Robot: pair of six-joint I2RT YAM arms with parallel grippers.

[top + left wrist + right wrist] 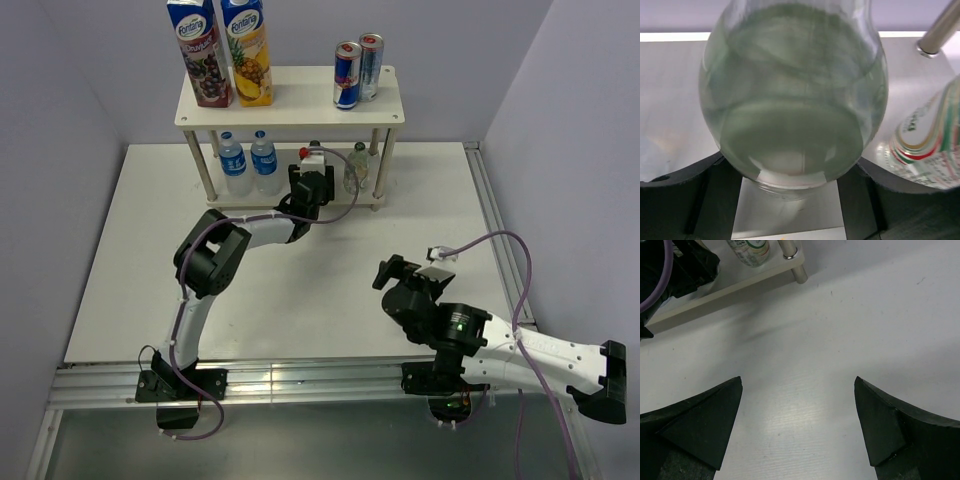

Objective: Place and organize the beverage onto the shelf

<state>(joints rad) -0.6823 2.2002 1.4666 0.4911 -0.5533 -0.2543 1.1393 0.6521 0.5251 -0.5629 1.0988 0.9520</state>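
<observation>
The white two-tier shelf [290, 110] stands at the back of the table. My left gripper [312, 185] reaches into its lower tier and is shut on a clear glass bottle [313, 158]. In the left wrist view the bottle [795, 95] fills the frame between the black fingers [710, 200] of the left gripper [790, 187], over the lower board [670, 100]. I cannot tell whether it rests on the board. My right gripper [395, 272] hovers open over bare table; its wrist view shows the right gripper [797, 412] with nothing between its jaws.
Two juice cartons [222, 52] and two cans [358, 72] stand on the top board. Two water bottles [248, 162] occupy the lower tier's left, a labelled glass bottle [356, 168] [930, 145] its right, next to a leg [940, 30]. Walls enclose the table on three sides.
</observation>
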